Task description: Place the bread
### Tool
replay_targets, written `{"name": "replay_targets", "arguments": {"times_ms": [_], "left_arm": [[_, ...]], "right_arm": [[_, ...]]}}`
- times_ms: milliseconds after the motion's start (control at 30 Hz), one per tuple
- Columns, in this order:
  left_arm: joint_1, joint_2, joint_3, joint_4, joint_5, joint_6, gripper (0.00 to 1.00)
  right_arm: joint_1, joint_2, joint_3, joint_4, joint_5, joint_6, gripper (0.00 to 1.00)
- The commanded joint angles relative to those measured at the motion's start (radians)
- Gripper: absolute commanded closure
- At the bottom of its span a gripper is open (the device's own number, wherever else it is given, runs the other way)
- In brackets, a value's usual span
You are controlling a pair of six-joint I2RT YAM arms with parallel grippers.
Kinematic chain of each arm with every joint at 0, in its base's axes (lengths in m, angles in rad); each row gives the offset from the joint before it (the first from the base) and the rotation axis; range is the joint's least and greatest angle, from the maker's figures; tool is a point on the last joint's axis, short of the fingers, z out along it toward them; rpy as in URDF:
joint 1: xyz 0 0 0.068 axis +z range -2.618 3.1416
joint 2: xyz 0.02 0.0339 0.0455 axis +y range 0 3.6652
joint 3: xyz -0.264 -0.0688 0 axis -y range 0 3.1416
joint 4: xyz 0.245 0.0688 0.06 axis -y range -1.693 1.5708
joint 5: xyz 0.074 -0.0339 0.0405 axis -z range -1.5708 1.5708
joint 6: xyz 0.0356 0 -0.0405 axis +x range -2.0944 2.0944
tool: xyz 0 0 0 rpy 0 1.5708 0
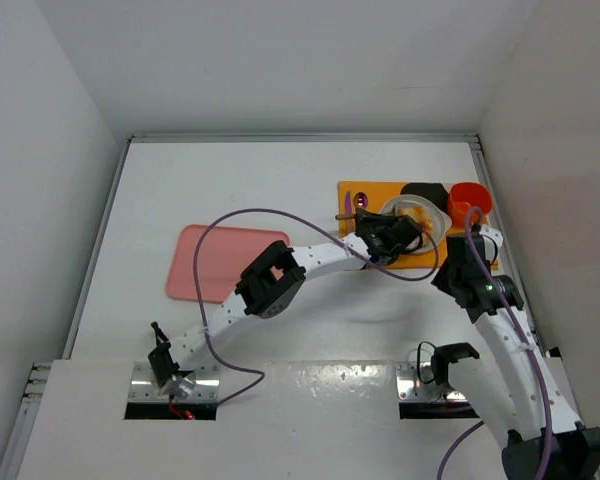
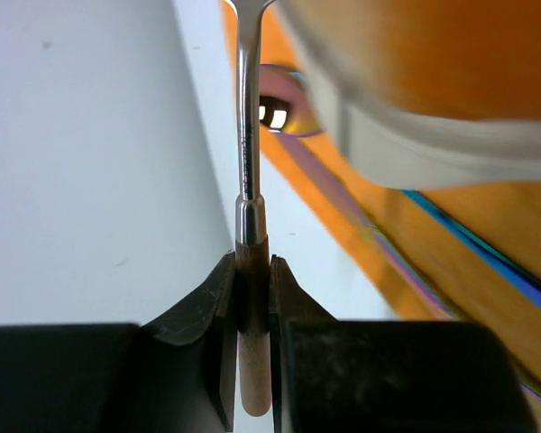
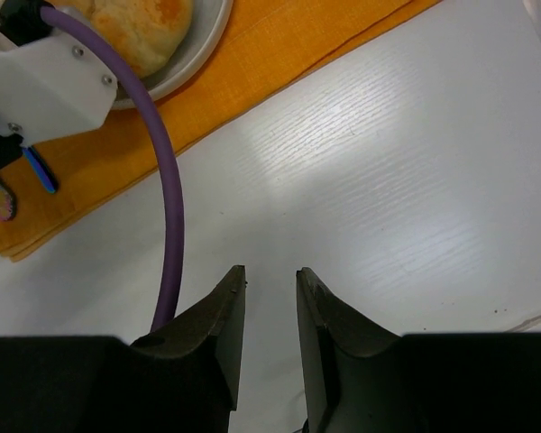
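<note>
Entry: one bread (image 3: pixel 135 23), a golden-brown bun, lying in a grey plate (image 3: pixel 200 47). The plate is sitting on an orange placemat (image 1: pixel 360 190) toward 2 o'clock on the white tabletop (image 1: pixel 280 180). The left gripper (image 2: pixel 251 281) is reaching in at the plate's 8 o'clock side, its jaws pinching the brown handle of a metal-shafted utensil (image 2: pixel 244 162). The shaft is pointing to 12 o'clock in the wrist view, its working end running out of frame. One iridescent spoon (image 2: pixel 284 113) is lying on the placemat near the plate, at its 9 o'clock. The right gripper (image 3: pixel 270 289) is hanging over bare tabletop at 4 o'clock from the plate, jaws standing slightly apart with nothing between them. One purple cable (image 3: pixel 167 207) is arching past its left jaw. One orange cup (image 1: pixel 468 197) is standing at 2 o'clock from the plate. One pink mat (image 1: pixel 220 262) is lying at 9 o'clock, well apart from the placemat.
</note>
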Motion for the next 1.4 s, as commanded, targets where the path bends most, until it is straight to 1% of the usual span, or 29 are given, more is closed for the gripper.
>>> {"name": "replay_targets", "arguments": {"times_ms": [0,67,100,200,267,367,433,467,500,567,600,633,667,700,733,767,800,900,933,967,1000,1033,1100,1133,1200,1233,1367], "left_arm": [[0.029,-0.034,-0.002,0.255,-0.138,0.134,1.0],[0.041,-0.034,-0.002,0.351,-0.163,0.2,1.0],[0.055,-0.025,0.015,0.372,-0.173,0.213,1.0],[0.077,-0.025,0.069,0.381,-0.174,0.213,1.0],[0.087,-0.034,0.069,0.392,-0.174,0.222,1.0],[0.109,-0.094,0.009,0.383,-0.174,0.19,1.0],[0.13,-0.136,-0.014,0.329,-0.163,0.13,1.0],[0.146,-0.19,-0.014,0.279,-0.152,0.083,1.0],[0.182,-0.224,-0.014,0.136,-0.1,-0.044,1.0],[0.234,-0.303,-0.028,-0.029,-0.011,-0.185,1.0],[0.299,-0.345,-0.037,-0.179,0.041,-0.309,1.0],[0.336,-0.433,-0.083,-0.238,0.135,-0.359,1.0],[0.374,-0.483,-0.121,-0.286,0.182,-0.399,1.0],[0.461,-0.533,-0.214,-0.359,0.289,-0.468,1.0],[0.51,-0.634,-0.264,-0.39,0.349,-0.499,1.0],[0.564,-0.681,-0.311,-0.418,0.406,-0.528,1.0],[0.677,-0.724,-0.412,-0.467,0.516,-0.566,1.0],[0.843,-0.886,-0.605,-0.484,0.601,-0.586,1.0],[0.945,-0.928,-0.752,-0.454,0.633,-0.576,1.0],[0.998,-1.0,-0.823,-0.434,0.65,-0.576,1.0],[1.05,-1.026,-0.885,-0.418,0.67,-0.561,1.0],[1.153,-1.046,-0.986,-0.406,0.719,-0.545,1.0],[1.251,-1.069,-1.07,-0.384,0.765,-0.525,1.0],[1.332,-1.078,-1.148,-0.36,0.788,-0.507,1.0],[1.402,-1.079,-1.216,-0.331,0.805,-0.496,1.0],[1.461,-1.059,-1.261,-0.309,0.826,-0.481,1.0],[1.558,-0.975,-1.295,-0.298,0.891,-0.468,1.0]], "right_arm": [[-0.005,-0.006,-0.004,0.031,-0.008,-0.007,0.71],[-0.006,-0.004,-0.004,0.032,-0.016,-0.008,0.71],[-0.006,-0.003,-0.005,0.031,-0.015,-0.008,0.71],[-0.004,-0.006,-0.005,0.035,-0.019,-0.008,0.71],[-0.005,-0.009,-0.004,0.034,-0.022,-0.005,0.71],[-0.006,-0.006,-0.001,0.032,-0.019,-0.002,0.71],[-0.005,-0.004,0.002,0.031,-0.018,-0.01,0.71],[-0.003,-0.007,0.002,0.028,-0.021,-0.01,0.71],[-0.004,-0.004,0.002,0.029,-0.024,-0.017,0.71],[-0.005,-0.009,-0.008,0.04,-0.068,-0.051,0.71],[-0.008,-0.006,-0.013,0.045,-0.085,-0.063,0.71],[-0.006,-0.009,-0.021,0.052,-0.116,-0.092,0.71],[-0.008,-0.016,-0.04,0.054,-0.151,-0.102,0.71],[-0.006,-0.027,-0.051,0.072,-0.18,-0.114,0.68],[-0.008,-0.036,-0.062,0.077,-0.2,-0.12,0.68],[-0.008,-0.044,-0.086,0.089,-0.231,-0.128,0.67],[-0.008,-0.064,-0.111,0.112,-0.257,-0.133,0.62],[-0.011,-0.085,-0.155,0.112,-0.294,-0.13,0.52],[-0.011,-0.087,-0.171,0.102,-0.297,-0.133,0.44],[-0.008,-0.098,-0.177,0.091,-0.297,-0.128,0.41],[-0.011,-0.098,-0.197,0.089,-0.3,-0.126,0.37],[-0.011,-0.107,-0.203,0.088,-0.304,-0.125,0.3],[-0.011,-0.122,-0.228,0.075,-0.309,-0.122,0.24],[-0.011,-0.128,-0.228,0.063,-0.311,-0.119,0.18],[-0.012,-0.144,-0.243,0.055,-0.308,-0.111,0.13],[-0.012,-0.156,-0.248,0.054,-0.311,-0.11,0.1],[-0.014,-0.168,-0.263,0.042,-0.32,-0.111,0.05]]}}
